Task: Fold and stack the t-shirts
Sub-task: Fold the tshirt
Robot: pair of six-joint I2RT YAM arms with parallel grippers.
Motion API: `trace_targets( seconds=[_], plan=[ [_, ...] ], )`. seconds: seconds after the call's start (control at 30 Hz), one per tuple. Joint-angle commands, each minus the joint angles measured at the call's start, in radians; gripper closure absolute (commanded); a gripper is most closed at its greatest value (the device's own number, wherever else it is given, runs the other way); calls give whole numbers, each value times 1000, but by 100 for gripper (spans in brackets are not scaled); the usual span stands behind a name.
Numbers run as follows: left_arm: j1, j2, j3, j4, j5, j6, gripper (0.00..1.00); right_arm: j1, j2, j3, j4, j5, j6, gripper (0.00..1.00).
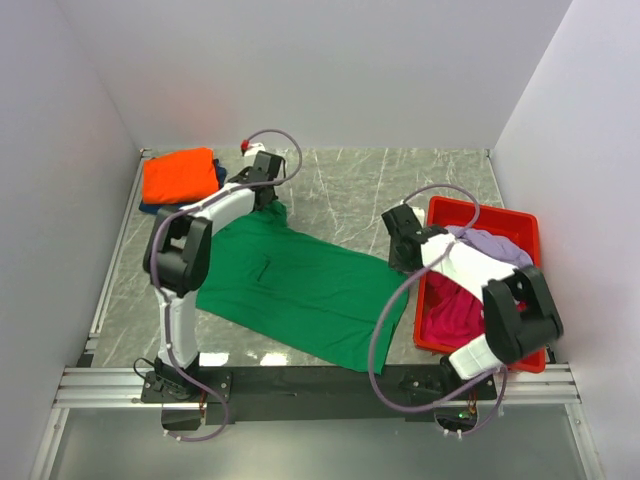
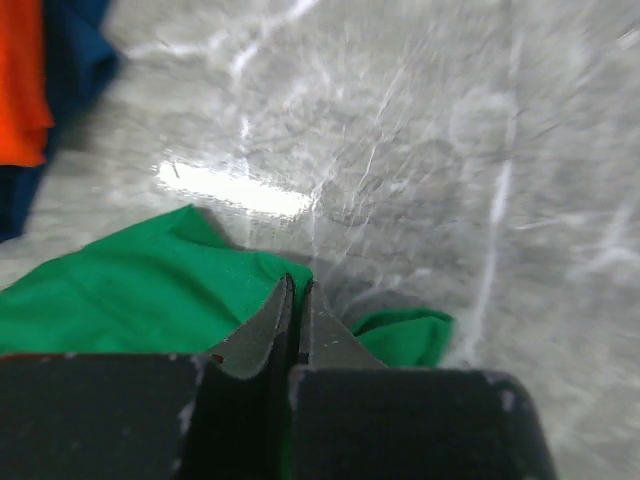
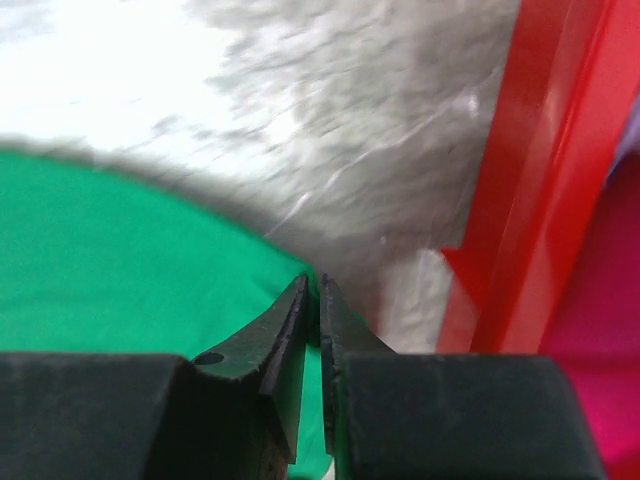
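Lying spread flat mid-table, the green t-shirt (image 1: 300, 285) is pinched at two edges: the left gripper (image 2: 298, 290) clamps its far left corner with jaws pressed together, and the right gripper (image 3: 312, 290) nips the right hem (a sliver of green shows between its jaws). The orange t-shirt (image 1: 180, 175) sits folded on the navy t-shirt (image 2: 72, 60) at far left. The magenta t-shirt (image 1: 450, 310) and lilac t-shirt (image 1: 490, 243) lie bunched in the red bin (image 1: 480, 210).
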Motion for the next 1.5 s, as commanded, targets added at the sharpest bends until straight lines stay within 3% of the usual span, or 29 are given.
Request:
trace_targets(
  seconds=[0.0, 0.23, 0.63, 1.47],
  plan=[
    [3, -136, -56, 124, -21, -42, 99, 54, -119, -21, 6, 15, 26, 88],
    [26, -222, -189, 149, 1, -96, 99, 179, -208, -43, -49, 52, 67, 100],
    [73, -441, -464, 204, -74, -143, 99, 362, -270, -128, -163, 133, 175, 100],
    [86, -717, -760, 177, -217, -148, 99, 499, -300, -179, -275, 144, 291, 100]
  ],
)
